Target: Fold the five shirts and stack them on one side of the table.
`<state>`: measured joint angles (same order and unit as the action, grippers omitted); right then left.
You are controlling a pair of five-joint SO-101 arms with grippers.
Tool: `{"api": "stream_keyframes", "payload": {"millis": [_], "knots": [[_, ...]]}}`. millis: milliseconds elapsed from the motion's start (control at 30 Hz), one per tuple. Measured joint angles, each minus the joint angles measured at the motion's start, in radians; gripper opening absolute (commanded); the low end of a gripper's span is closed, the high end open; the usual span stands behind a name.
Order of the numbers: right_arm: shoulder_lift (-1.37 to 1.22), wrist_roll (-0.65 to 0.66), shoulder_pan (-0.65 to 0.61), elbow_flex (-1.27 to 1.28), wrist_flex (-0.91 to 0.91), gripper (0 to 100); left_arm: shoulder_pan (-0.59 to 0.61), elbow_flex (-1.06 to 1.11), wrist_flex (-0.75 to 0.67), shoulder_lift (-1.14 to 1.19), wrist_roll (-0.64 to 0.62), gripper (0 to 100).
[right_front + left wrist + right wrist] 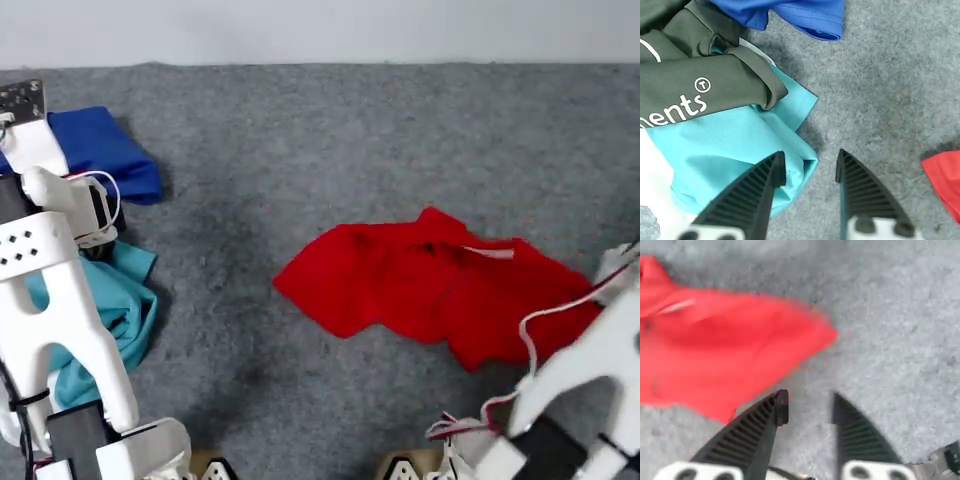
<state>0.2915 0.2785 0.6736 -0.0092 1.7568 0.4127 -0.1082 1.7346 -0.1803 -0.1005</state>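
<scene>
Left tool (pixel 810 160) gapes over teal shirt (pixel 730 145), right tool (pixel 807 405) gapes beside red shirt (pixel 715 350), apparently unfolded.

The grey, felt-like desk (pixel 300 150) carries a crumpled red shirt (pixel 430 285) right of its middle, while a blue shirt (pixel 105 150) and a teal shirt (pixel 125 310) lie bunched near each other at its left edge

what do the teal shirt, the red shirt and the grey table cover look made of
Teal shirt: a fine knit, probably synthetic, matte; a mesh-like weave and a stitched hem show.
Red shirt: soft, thin fabric, matte, lying in loose folds; the fibre cannot be told.
Grey table cover: seemingly felt or short-pile carpet, with a fuzzy, speckled surface.
</scene>
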Motion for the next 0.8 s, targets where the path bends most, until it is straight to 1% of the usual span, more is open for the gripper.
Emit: {"api": "stream_keyframes", "payload": {"millis": [167, 333, 433, 600, 800], "knots": [[0.133, 0.005, -0.173, 0.121, -0.009, 23.5, 0.0, 0.0, 0.0, 0.0, 0.0, 17], [0.144, 0.005, -0.448, 0.213, -0.141, 23.6, 0.0, 0.002, 0.0, 0.0, 0.0, 17], [0.057, 0.005, -0.603, 0.259, -0.258, 23.7, 0.0, 0.002, 0.0, 0.0, 0.0, 17], [-0.147, 0.005, -0.779, 0.227, -0.385, 23.7, 0.0, 0.002, 0.0, 0.0, 0.0, 17], [-0.39, 0.048, -0.895, 0.015, -0.39, 23.7, 0.0, 0.002, 0.0, 0.0, 0.0, 17]]}}
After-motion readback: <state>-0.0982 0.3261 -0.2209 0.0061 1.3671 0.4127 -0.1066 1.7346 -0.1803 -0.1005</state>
